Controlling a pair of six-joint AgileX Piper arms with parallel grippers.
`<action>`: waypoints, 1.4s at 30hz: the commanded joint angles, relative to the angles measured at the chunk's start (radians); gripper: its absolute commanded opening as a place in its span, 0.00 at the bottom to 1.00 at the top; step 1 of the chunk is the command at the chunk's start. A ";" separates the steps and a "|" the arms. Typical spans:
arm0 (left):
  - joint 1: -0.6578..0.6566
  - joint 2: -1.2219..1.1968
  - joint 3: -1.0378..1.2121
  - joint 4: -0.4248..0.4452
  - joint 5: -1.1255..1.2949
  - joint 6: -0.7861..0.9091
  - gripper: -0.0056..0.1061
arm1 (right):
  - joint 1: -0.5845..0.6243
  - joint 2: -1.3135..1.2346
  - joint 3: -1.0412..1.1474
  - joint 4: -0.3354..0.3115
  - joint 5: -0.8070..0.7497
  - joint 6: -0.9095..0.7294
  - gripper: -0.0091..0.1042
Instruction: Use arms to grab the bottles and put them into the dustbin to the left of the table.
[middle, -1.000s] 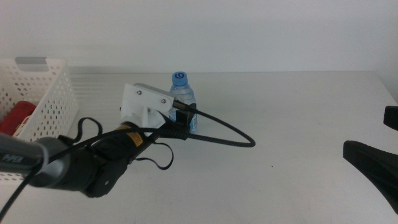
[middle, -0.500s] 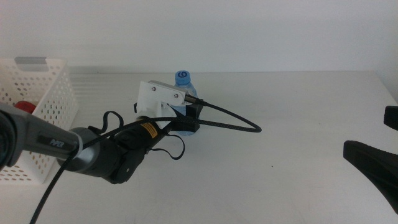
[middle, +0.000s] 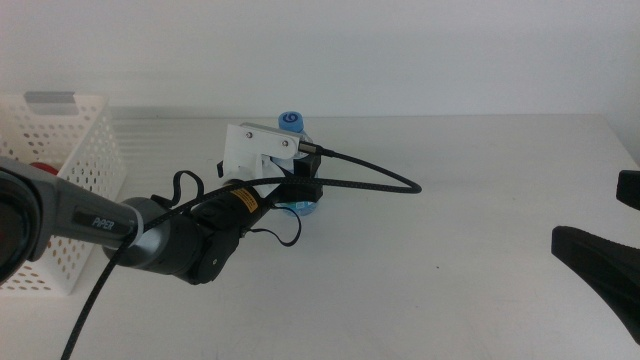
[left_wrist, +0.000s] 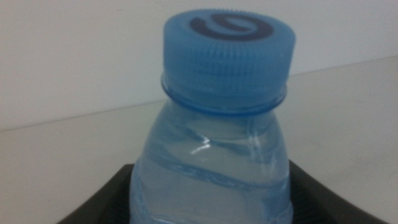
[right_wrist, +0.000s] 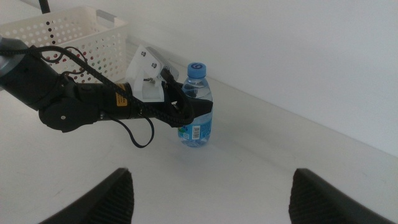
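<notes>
The squat clear water bottle with a blue cap (middle: 292, 121) stands near the middle of the white table (middle: 480, 180). My left gripper (middle: 303, 190) reaches in from the left and is shut on the bottle's body, one dark jaw on each side. In the left wrist view the bottle (left_wrist: 214, 124) fills the gap between the jaws. The right wrist view shows the bottle (right_wrist: 197, 112) upright on the table in that grip. The white perforated dustbin (middle: 75, 140) stands at the far left with something red (middle: 38, 169) inside. My right gripper (middle: 598, 262) waits open at the right edge. The yellow-liquid bottle is out of view.
A thick black cable (middle: 385, 184) loops from the left wrist over the table to the right of the bottle. The dustbin also shows in the right wrist view (right_wrist: 62, 28), behind the left arm. A white wall stands behind the table.
The left arm moved right and forward to the bottle, and its jaws came around the bottle's body. The bottle cap shifted slightly. The right arm has not moved.
</notes>
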 joint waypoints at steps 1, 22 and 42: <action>-0.001 -0.053 -0.023 0.004 -0.049 -0.017 0.39 | 0.003 0.005 -0.029 -0.014 -0.071 -0.006 0.66; 0.027 -0.563 0.088 0.084 0.511 0.002 0.05 | 0.003 0.005 -0.029 -0.014 -0.071 -0.006 0.66; 0.276 -0.771 -0.244 0.097 1.318 0.134 0.05 | 0.003 0.005 -0.029 -0.014 -0.071 -0.006 0.66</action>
